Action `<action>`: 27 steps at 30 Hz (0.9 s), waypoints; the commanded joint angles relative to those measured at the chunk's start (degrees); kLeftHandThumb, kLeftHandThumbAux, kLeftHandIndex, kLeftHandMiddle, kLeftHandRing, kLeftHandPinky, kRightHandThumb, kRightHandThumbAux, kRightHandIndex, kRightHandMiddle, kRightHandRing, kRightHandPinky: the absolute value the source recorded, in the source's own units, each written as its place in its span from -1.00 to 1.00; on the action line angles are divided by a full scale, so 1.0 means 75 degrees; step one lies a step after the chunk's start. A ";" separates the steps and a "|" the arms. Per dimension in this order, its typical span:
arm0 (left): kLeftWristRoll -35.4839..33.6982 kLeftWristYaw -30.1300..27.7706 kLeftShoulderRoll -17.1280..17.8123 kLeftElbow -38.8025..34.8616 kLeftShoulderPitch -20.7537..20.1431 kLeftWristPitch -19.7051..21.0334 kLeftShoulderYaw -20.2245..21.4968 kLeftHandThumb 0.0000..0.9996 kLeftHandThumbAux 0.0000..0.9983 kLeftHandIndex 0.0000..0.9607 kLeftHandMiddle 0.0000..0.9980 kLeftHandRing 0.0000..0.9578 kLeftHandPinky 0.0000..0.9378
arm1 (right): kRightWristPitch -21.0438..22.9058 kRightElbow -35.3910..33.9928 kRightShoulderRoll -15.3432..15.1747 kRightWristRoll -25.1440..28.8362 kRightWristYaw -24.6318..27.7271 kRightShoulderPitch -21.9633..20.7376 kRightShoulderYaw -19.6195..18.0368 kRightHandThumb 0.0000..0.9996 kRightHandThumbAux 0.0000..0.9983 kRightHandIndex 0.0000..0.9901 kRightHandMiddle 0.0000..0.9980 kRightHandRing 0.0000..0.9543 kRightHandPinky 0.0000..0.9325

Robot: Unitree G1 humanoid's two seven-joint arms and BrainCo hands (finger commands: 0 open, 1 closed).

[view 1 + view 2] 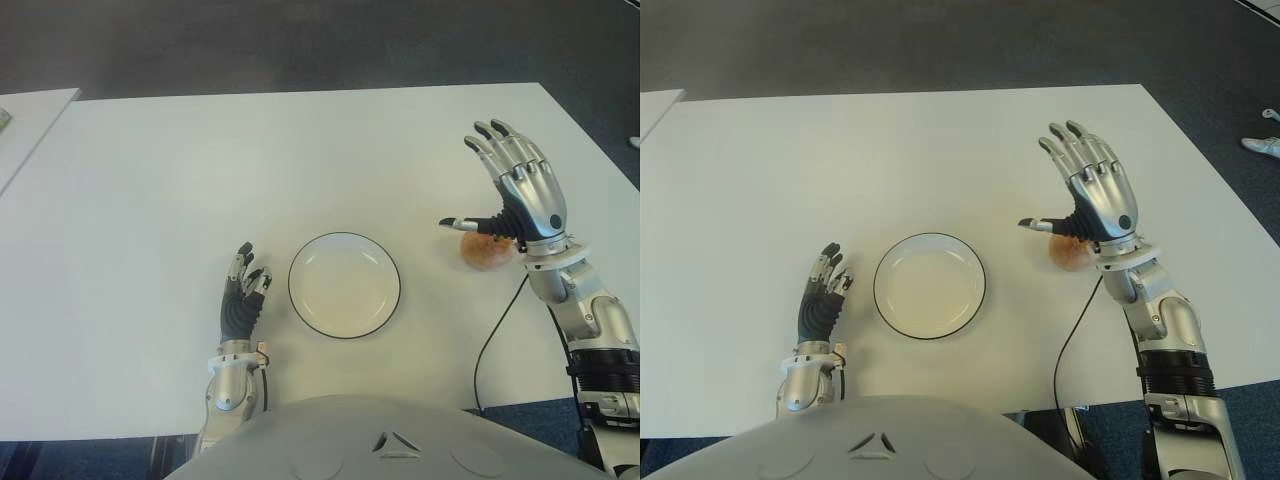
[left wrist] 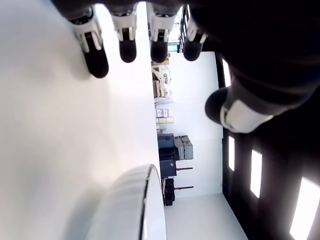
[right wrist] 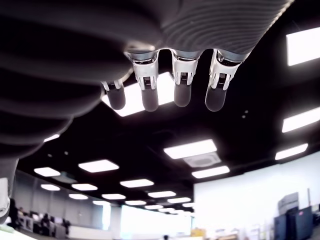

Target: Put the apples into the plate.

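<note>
Closest to the robot, the left hand (image 1: 243, 290) shows on the white surface (image 1: 150, 180), just beside the plate (image 1: 344, 285) on its left side. Its fingers (image 2: 96, 55) are straight and a little apart, and they hold nothing. The plate is round and white with a thin dark rim, and it sits in the middle, near the front edge of the surface. Nothing is in the plate, so no apple has been put there. To the right of the plate, a little way off, one apple (image 1: 484, 252) lies on the surface. It looks pale with some red on it. Only this one apple can be seen, even though the task speaks of more. The right hand (image 1: 515, 190) is up above the apple and partly hides it. Its four fingers (image 3: 180, 85) point up and are spread apart, and its thumb sticks out sideways over the apple. The hand is not closed on the apple, and it does not seem to be touching it. So the job looks like it is only at the start. The right hand has yet to come down, close around the apple, carry it over to the plate and let go. Far behind the surface there is only dark floor (image 1: 300, 40).
</note>
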 commanded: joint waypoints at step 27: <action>-0.0177 -0.0249 0.0215 0.0416 -0.0021 -0.0225 0.0261 -0.94 0.08 -0.85 -0.91 -0.90 -0.85 | 0.1239 0.0719 -0.0808 0.1079 0.0819 0.0822 0.0070 -0.56 -0.18 -0.92 -0.97 -1.00 -1.00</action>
